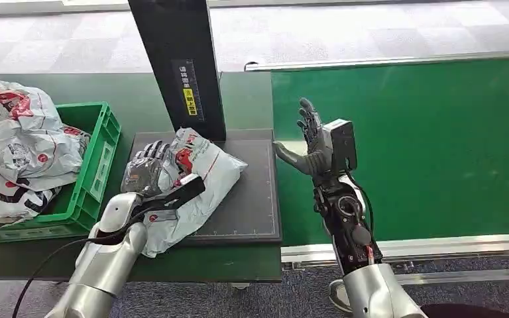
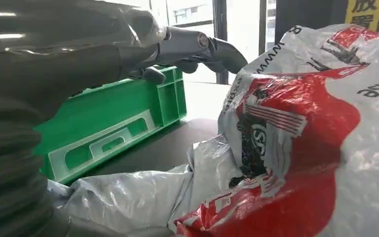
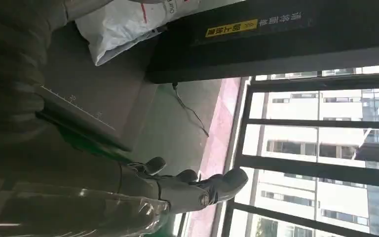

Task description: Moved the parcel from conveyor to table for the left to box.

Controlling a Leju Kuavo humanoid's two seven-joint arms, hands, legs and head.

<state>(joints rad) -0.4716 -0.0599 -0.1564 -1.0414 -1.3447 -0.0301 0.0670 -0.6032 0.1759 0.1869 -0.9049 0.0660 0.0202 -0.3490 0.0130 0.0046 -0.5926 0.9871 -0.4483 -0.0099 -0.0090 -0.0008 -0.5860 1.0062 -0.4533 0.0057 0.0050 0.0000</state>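
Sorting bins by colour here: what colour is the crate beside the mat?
Bright green. The crate shows best in the head view, holding grey parcels.

The parcel (image 1: 192,192) was crinkled, glossy plastic film. At nine o'clock, the green crate (image 1: 96,172) looked smooth moulded plastic. The mat (image 1: 252,199) appeared dark and matt.

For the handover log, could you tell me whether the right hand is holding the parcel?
No: the right hand hangs open over the green conveyor belt, while the parcel lies on the dark mat.
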